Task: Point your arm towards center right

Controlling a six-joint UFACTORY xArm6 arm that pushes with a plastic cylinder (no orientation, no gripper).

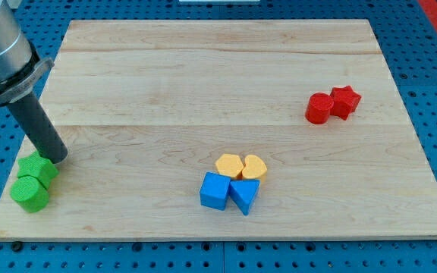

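Tip (58,158) down at the lower left of the frame, planted on the wooden board (203,83), touching or just above the upper green block (39,168). No fingers here, only a bare rod, holding nothing. Second green block (29,194) right below the first, a star above a cylinder. Bottom centre: blue cube (215,190), blue triangle (244,195), two orange blocks (229,165) (254,167) huddled together. Centre right: red cylinder (319,108) against red star (345,101). No readable writing. Arm cut off at upper left.
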